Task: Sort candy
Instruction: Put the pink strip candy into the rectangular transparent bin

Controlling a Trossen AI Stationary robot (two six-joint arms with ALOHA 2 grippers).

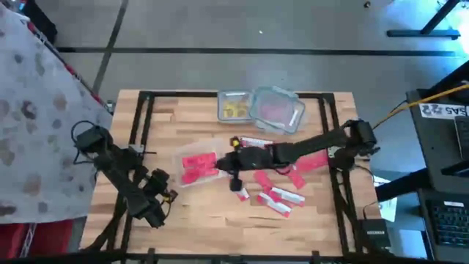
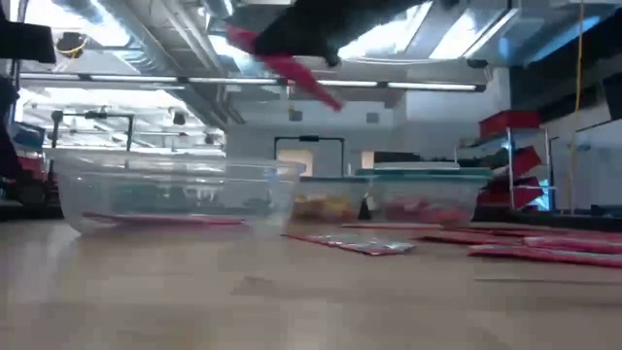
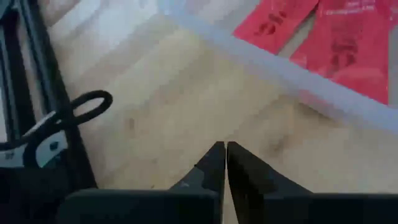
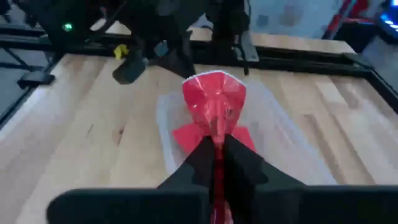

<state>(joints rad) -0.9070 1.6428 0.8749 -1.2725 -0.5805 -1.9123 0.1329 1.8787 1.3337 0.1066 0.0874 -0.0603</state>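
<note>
My right gripper [image 4: 216, 146] is shut on a flat red candy packet [image 4: 214, 99] above a clear tub [image 1: 196, 169] at the table's middle. Red packets [image 3: 339, 37] lie flat on that tub's floor. In the low view the held packet [image 2: 292, 68] shows high above the tub [image 2: 175, 194]. More red packets [image 1: 277, 196] lie flat on the wood to the right of the tub. My left gripper [image 3: 225, 149] is shut on nothing, low over the table just left of the tub's wall [image 3: 280, 68]. My right gripper pinches the red packet's middle between its two fingers, coming from the table's right side and slanting down. The packet sticks out beyond the fingertips along their line, its other end hangs back under the gripper, and it is clear above the tub.
At the far edge stand a tub with yellow pieces [image 1: 234, 108] and a tub with red sweets [image 1: 277, 110]. A black frame rail [image 1: 146, 132] runs along the table's sides. Bare wood [image 1: 205, 216] lies toward the near edge.
</note>
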